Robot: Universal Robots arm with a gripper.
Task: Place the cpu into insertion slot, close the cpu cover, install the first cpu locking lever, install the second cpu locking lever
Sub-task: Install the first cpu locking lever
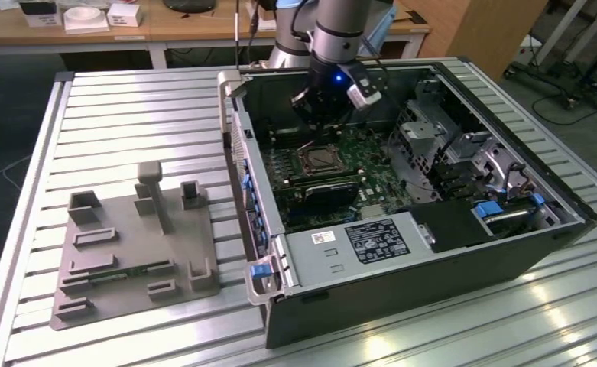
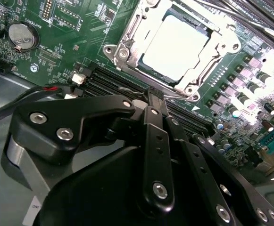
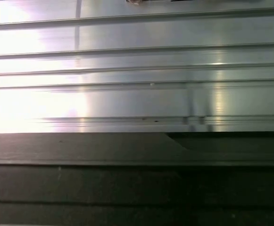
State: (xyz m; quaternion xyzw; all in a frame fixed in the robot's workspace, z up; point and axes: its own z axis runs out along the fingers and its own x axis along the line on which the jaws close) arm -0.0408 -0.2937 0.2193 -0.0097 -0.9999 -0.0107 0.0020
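In the second wrist view the cpu [image 2: 174,47] lies flat in its socket, its pale metal top showing through the open centre of the cpu cover [image 2: 127,44]. The silver cover frame lies down over it. A thin wire locking lever [image 2: 179,94] runs along the socket edge nearest my gripper [image 2: 153,94]. The black fingers stand together, shut, with their tips right at that lever; I cannot tell if they touch it. In the exterior view the gripper [image 1: 324,115] hangs inside the open computer case, just behind the socket [image 1: 321,158].
Black memory slots [image 2: 113,80] and a coin battery [image 2: 22,36] sit by the socket. A silver power box with a white label [image 1: 380,238] and a drive cage [image 1: 451,145] crowd the case. A grey fixture plate [image 1: 135,245] rests on the ribbed metal table [image 3: 137,70].
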